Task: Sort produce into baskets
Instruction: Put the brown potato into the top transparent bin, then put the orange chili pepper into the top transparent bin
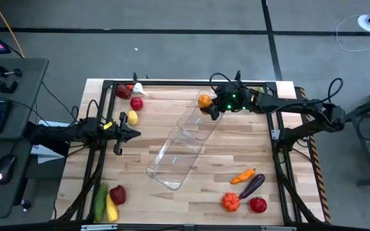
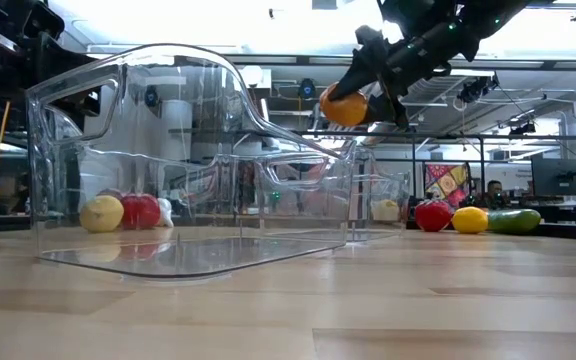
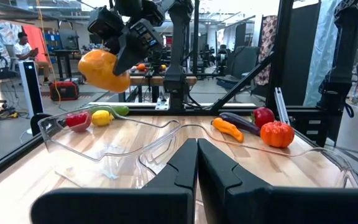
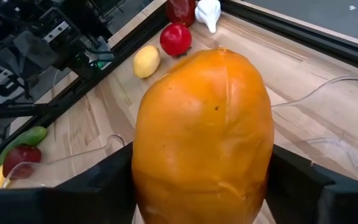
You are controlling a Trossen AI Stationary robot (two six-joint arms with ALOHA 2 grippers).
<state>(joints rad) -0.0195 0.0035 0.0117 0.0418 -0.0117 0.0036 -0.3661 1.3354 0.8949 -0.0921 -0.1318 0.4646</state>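
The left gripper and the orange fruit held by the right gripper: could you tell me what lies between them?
In the high view, bare tabletop and the rim of the farther clear bin lie between the left gripper and the orange fruit.

The middle of the table (image 1: 191, 192) is taken up by two clear bins, the far bin (image 1: 196, 120) touching the near bin (image 1: 173, 159). Open board is left on either side of them. The right front corner is crowded by a carrot (image 1: 243, 176), eggplant (image 1: 252, 186) and pumpkin (image 1: 230, 202).
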